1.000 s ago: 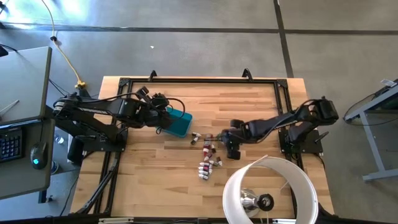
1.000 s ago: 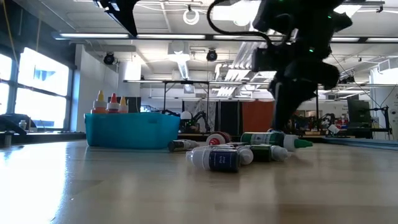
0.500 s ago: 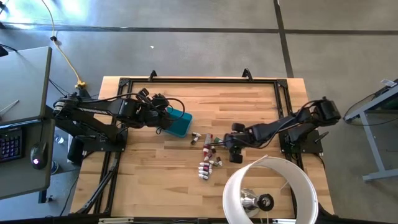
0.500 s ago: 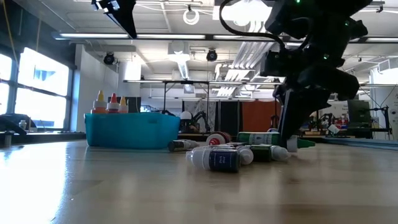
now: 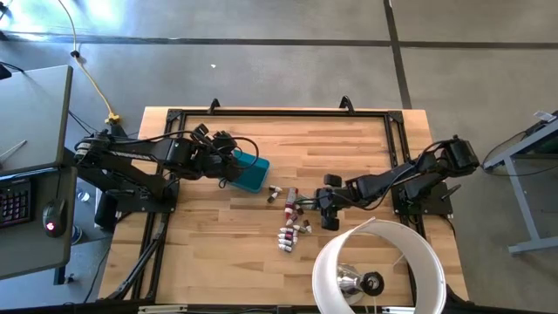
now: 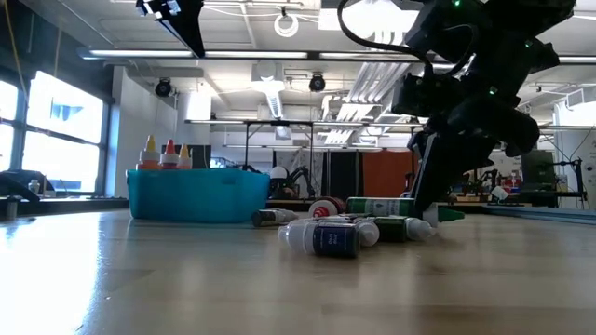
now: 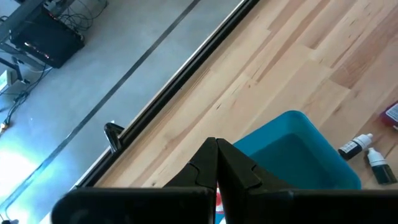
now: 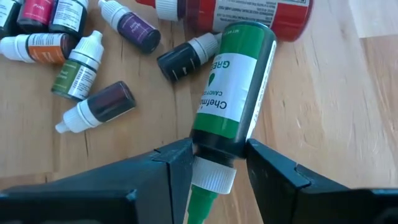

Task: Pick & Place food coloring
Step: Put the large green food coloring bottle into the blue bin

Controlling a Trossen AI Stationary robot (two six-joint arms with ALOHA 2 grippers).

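Observation:
Several small food coloring bottles [image 5: 292,222] lie on their sides in the middle of the table. A larger green bottle [image 8: 233,87] lies among them, next to a big red one [image 8: 249,12]. My right gripper [image 8: 217,149] is open and low over the table. Its fingers stand on either side of the green bottle's shoulder, just behind the white cap [image 8: 211,177]. My left gripper [image 7: 216,155] is shut and hangs above the teal bin [image 5: 251,173]. A few bottles [image 6: 168,154] stand upright in that bin. My right gripper's fingertips [image 8: 183,152] stand close against both sides of the green bottle's shoulder [image 8: 214,140]. They come slanting down from the table's right and lie across the bottle, which rests on the wood. Whether they touch it, I cannot tell.
A white round lamp shade [image 5: 379,266] stands at the near edge, close to the right arm. A black frame [image 5: 279,112] runs around the table top. Bare wood lies beyond the bottles toward the far edge.
My right gripper has sunk toward the table over the green bottle, with the gap between its fingers unchanged. The green bottle has shifted a little to the left; the other bottles lie as they did.

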